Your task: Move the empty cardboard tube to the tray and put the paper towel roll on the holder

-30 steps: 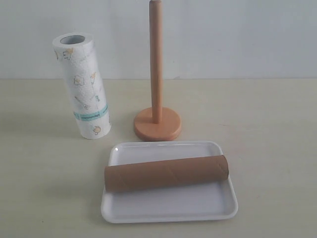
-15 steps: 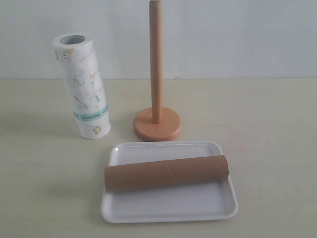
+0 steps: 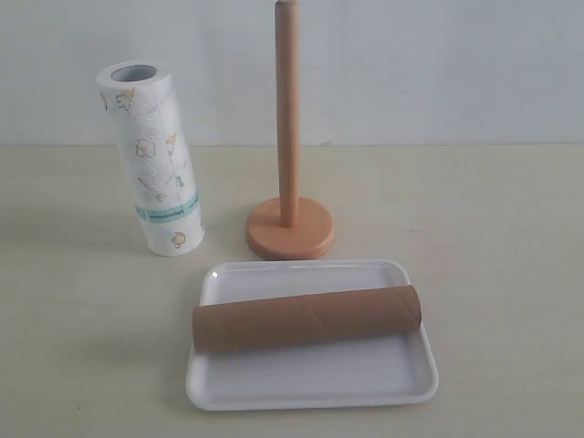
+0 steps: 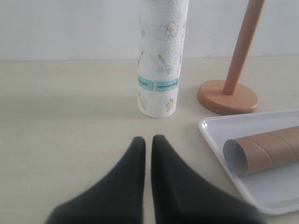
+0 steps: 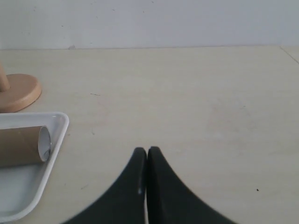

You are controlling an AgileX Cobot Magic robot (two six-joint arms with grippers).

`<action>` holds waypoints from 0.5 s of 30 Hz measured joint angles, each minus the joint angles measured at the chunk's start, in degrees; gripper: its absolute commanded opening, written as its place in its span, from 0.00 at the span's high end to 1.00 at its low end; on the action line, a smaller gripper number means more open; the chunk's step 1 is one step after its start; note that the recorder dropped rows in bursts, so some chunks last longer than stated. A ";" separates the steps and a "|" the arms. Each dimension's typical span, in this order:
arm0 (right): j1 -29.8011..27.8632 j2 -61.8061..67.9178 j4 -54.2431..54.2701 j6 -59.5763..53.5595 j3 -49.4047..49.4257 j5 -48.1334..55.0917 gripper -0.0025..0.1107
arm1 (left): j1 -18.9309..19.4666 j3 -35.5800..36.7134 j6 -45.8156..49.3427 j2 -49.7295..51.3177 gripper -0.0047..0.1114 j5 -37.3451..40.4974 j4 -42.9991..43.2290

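Note:
The brown cardboard tube (image 3: 307, 319) lies lengthwise across the white tray (image 3: 310, 383) near the table's front. The white printed paper towel roll (image 3: 151, 155) stands slightly tilted on the table at the back left. Beside it the wooden holder (image 3: 289, 228) stands with its rod bare. In the left wrist view the roll (image 4: 161, 56), holder (image 4: 227, 95), tray (image 4: 266, 198) and tube (image 4: 261, 151) all show. My left gripper (image 4: 148, 139) is shut and holds nothing, short of the roll. My right gripper (image 5: 147, 150) is shut and holds nothing, to the right of the tray (image 5: 28, 186) and tube (image 5: 21, 145). Neither gripper appears in the exterior view.
The pale wooden table (image 3: 493, 237) runs back to a white wall (image 3: 438, 64). The holder's disc base (image 5: 18, 91) sits just behind the tray. The table's right edge (image 5: 290, 52) shows in the right wrist view.

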 measured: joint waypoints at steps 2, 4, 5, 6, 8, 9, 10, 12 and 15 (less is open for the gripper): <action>0.00 0.00 0.00 0.00 0.00 0.13 0.98 | 0.00 0.00 0.00 0.00 0.92 0.00 0.00; 0.00 0.00 0.00 0.00 0.00 0.23 0.98 | 0.00 0.00 0.00 0.00 0.92 0.00 0.00; 0.00 0.00 0.00 0.00 0.00 0.26 0.98 | 0.00 0.00 0.00 0.00 0.92 0.00 0.00; 0.00 0.00 0.00 0.00 0.00 0.26 0.98 | 0.00 0.00 0.00 0.00 0.92 0.00 0.00; 0.00 0.00 0.00 0.00 0.00 0.26 0.98 | 0.00 0.00 0.00 0.00 0.92 0.00 0.00; 0.00 0.00 0.00 0.00 0.00 0.36 0.98 | 0.00 0.00 0.00 0.00 0.92 0.00 0.00; 0.00 0.00 0.00 0.00 0.00 0.36 0.98 | 0.00 0.00 0.00 0.00 0.92 0.00 0.00; 0.00 0.00 0.00 0.00 0.00 0.36 0.98 | 0.00 0.00 0.00 0.00 0.92 0.00 0.00; 0.00 0.00 0.00 0.00 0.00 0.36 0.98 | 0.00 0.00 0.00 0.00 0.92 0.00 0.00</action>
